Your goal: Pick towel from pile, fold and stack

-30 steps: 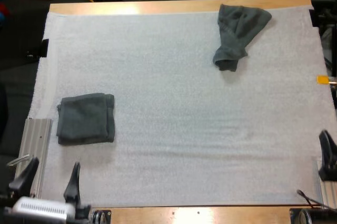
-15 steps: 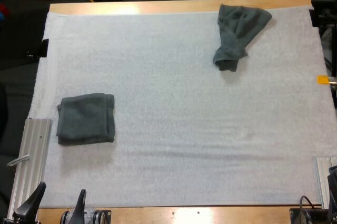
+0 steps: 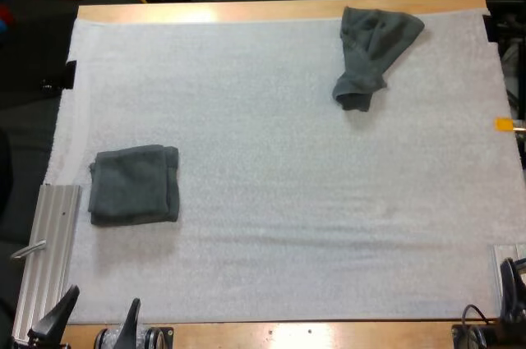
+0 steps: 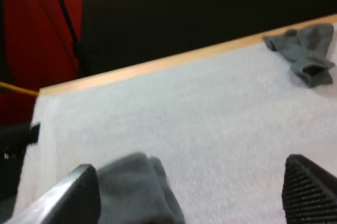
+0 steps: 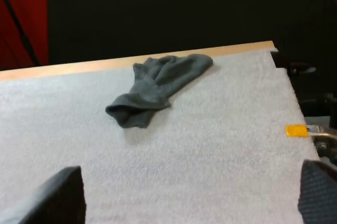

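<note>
A folded dark grey-green towel (image 3: 134, 185) lies flat on the left side of the white mat (image 3: 271, 201). A crumpled towel (image 3: 374, 53) of the same colour sits near the far right corner. My left gripper (image 3: 94, 323) hovers at the near left edge, open, a good way short of the folded towel (image 4: 137, 190). The crumpled towel (image 4: 305, 50) shows far off across the mat from it. My right gripper (image 5: 189, 197) is open at the near right, fingers wide apart, with the crumpled towel (image 5: 158, 87) far ahead of it.
A ribbed metal rail (image 3: 49, 242) runs along the mat's near left side. A shorter metal piece (image 3: 503, 259) sits at the near right. The wooden table edge (image 3: 288, 11) borders the far side.
Both arms have drawn back toward the near edge since a second ago. In the last half second they have hardly moved. The towels have stayed put.
</note>
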